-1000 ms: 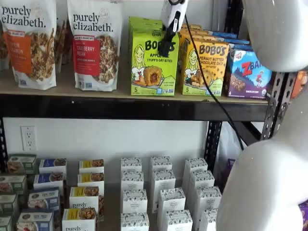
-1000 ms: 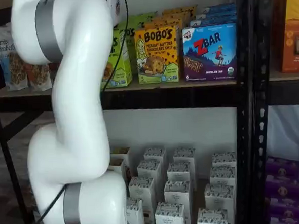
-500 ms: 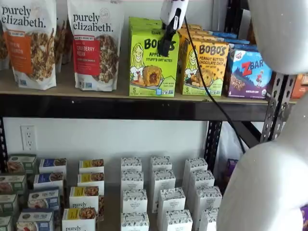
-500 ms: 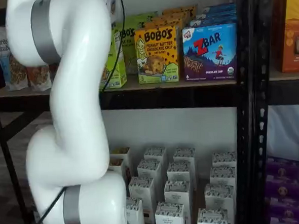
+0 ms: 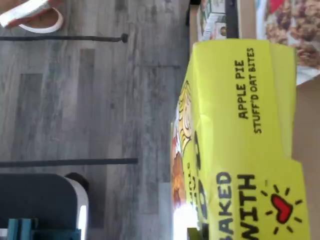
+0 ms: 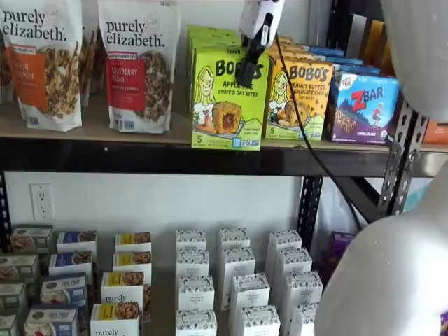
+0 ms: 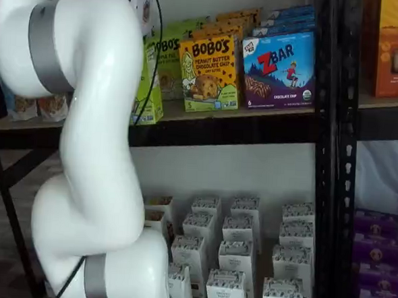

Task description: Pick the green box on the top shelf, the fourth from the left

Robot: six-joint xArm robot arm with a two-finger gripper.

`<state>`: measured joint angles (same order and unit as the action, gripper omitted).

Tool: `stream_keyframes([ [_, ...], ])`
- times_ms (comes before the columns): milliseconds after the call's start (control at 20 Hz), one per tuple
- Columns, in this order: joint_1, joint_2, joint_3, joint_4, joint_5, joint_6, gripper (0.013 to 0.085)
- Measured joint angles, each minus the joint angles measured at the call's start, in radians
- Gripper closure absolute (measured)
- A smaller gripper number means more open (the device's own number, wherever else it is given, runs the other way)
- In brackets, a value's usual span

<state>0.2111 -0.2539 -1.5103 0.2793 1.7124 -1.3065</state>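
The green box (image 6: 227,105), a lime-green Bobo's Apple Pie carton, stands upright at the front edge of the top shelf (image 6: 91,127), ahead of its row. My gripper (image 6: 246,73) hangs from above with its black fingers over the box's upper right part, shut on it. The wrist view shows the box's top panel (image 5: 240,150) very close, with grey floor beyond. In a shelf view the white arm hides the fingers and most of the box; only a strip (image 7: 150,99) shows.
More green cartons (image 6: 210,35) stand behind it. A yellow-orange Bobo's box (image 6: 297,98) and a blue ZBar box (image 6: 362,105) are on its right, granola bags (image 6: 136,63) on its left. A black cable (image 6: 301,126) hangs in front. Small white boxes (image 6: 238,280) fill the lower level.
The green box has come forward out of its row to the shelf's front edge, together with the gripper. The arm has shifted slightly.
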Motion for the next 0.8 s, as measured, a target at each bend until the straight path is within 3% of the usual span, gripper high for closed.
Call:
stream_keyframes([
  [450,-0.055,-0.146,0.122,0.038,0.034,-0.04,0.073],
  [800,-0.09,-0.221,0.176,0.034,0.058,-0.068,0.073],
])
